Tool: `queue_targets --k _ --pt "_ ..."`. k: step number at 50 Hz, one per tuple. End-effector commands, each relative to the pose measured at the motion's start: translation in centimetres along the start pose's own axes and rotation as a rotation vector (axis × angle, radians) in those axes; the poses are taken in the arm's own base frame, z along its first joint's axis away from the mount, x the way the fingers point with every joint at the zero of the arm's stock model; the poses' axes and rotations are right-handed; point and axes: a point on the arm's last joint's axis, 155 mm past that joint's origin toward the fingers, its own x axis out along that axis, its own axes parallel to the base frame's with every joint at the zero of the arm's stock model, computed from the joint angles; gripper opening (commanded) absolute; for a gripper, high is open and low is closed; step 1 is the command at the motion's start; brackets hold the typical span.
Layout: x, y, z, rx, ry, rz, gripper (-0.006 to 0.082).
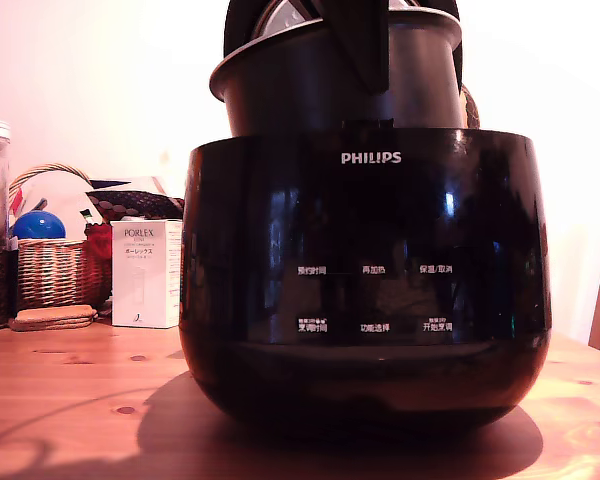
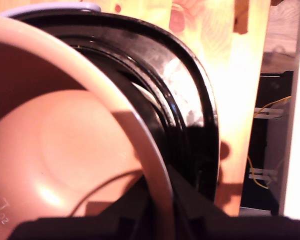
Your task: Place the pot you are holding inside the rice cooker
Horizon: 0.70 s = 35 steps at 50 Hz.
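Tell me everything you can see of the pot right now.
The pot is a dark grey, round metal vessel with a flared rim. Its lower part sits inside the rice cooker's opening, the upper part still above the edge, roughly upright. The gripper clamps its rim, one finger outside the wall. The wrist view shows a smooth, empty, pinkish-lit interior with level marks.

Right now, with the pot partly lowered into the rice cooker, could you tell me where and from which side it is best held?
By the flared rim, from above. The pot stands upright with its lower part already inside the rice cooker, so only the rim and upper wall are reachable. The gripper already pinches the rim, one finger inside and one outside, which seems the sensible hold.
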Motion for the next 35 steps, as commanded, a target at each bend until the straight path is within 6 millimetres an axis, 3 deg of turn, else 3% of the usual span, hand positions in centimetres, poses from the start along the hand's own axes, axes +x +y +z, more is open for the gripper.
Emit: queue_targets --k 1,24,35 --pt "-0.6 -0.5 0.1 -0.005 -0.004 -0.029 -0.0024" --pt "0.0 -1.6 0.2 -0.007 -0.003 -0.095 -0.0024" --pt "1.3 -1.9 0.1 0.02 0.02 -0.121 -0.0024"
